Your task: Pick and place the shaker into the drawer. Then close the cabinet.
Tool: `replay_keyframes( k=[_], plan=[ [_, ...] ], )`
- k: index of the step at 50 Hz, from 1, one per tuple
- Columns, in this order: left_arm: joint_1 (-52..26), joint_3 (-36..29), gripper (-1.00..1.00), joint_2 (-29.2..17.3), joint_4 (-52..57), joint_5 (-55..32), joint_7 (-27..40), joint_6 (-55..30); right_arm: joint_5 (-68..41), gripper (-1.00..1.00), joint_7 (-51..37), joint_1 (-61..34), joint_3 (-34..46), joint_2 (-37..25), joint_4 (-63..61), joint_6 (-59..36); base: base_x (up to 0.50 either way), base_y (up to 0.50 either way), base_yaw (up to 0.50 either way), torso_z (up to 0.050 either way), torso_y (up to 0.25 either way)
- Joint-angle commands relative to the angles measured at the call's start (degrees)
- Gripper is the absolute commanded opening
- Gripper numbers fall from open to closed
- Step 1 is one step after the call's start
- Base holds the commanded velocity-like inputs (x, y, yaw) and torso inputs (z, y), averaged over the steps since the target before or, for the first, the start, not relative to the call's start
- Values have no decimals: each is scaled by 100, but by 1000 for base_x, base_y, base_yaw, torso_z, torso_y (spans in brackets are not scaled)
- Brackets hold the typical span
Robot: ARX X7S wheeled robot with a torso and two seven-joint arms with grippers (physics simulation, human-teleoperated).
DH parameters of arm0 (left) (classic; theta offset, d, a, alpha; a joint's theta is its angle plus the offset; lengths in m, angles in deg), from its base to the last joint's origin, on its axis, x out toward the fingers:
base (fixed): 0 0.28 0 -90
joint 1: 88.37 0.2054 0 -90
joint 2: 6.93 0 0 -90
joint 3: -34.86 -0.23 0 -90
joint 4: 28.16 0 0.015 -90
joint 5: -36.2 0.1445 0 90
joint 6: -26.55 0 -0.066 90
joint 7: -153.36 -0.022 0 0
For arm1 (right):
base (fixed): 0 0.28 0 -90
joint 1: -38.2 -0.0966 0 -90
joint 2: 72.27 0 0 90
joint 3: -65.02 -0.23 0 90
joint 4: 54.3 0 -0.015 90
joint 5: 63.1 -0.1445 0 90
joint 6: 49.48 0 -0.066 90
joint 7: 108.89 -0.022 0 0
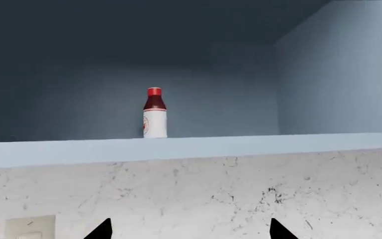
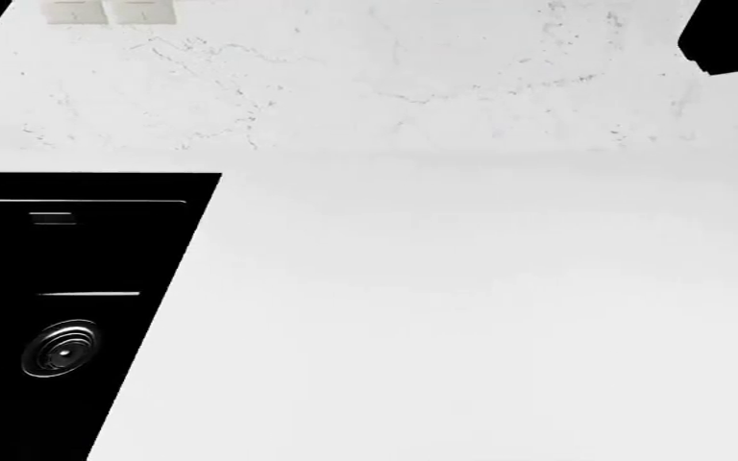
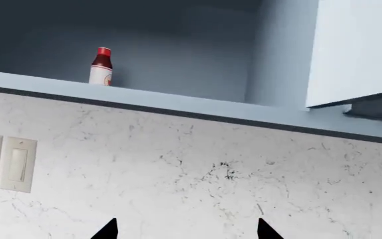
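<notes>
Your shaker (image 1: 154, 113), a white bottle with a dark red neck and red cap, stands upright on the floor of the open pale blue-grey wall cabinet (image 1: 337, 74) above the marbled backsplash (image 1: 211, 194); its label is too small to read. Both your left gripper (image 1: 191, 230) and right gripper (image 3: 185, 230) have their fingertips spread wide apart, holding nothing. Below you lie the white countertop (image 2: 472, 317) and black sink (image 2: 61, 317).
</notes>
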Motion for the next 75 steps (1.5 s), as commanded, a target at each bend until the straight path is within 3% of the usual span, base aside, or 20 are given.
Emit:
replay_keyframes(
  k=[1,19,32,37,43,50,60,67,75],
  plan=[
    [31,17,100,8,-8,-1,-5,-1,42,100,36,121,-14,-37,-48,74,2,-500,0,0,0],
    [116,63,100,-38,23,8,-17,39,60,100,-5,201,3,-21,-127,160,2,-500,0,0,0],
    [163,96,100,-76,50,-11,-13,51,143,100,2,169,20,-67,-125,80,0,0,0,0,0],
    [153,101,100,-64,56,-18,-3,31,439,100,145,-542,146,3,600,-615,0,0,0,0,0],
    [46,134,100,-74,110,-111,48,-51,1405,100,749,-1789,413,513,2156,-1660,0,0,0,0,0],
    [-15,178,100,-165,179,-206,97,-111,2641,100,1687,-2558,673,1255,3427,-2010,0,0,0,0,0],
    [149,172,100,-232,222,-138,76,-47,3961,100,2877,-2771,783,2071,4637,-1796,0,0,0,1,0],
    [271,176,100,-274,251,-92,69,21,5251,100,3798,-2794,233,2969,5556,-1969,0,0,0,6,0],
    [460,202,100,-385,304,-34,7,148,5193,100,4124,-2686,98,3644,6195,-1770,0,0,2,5,0]
  ],
)
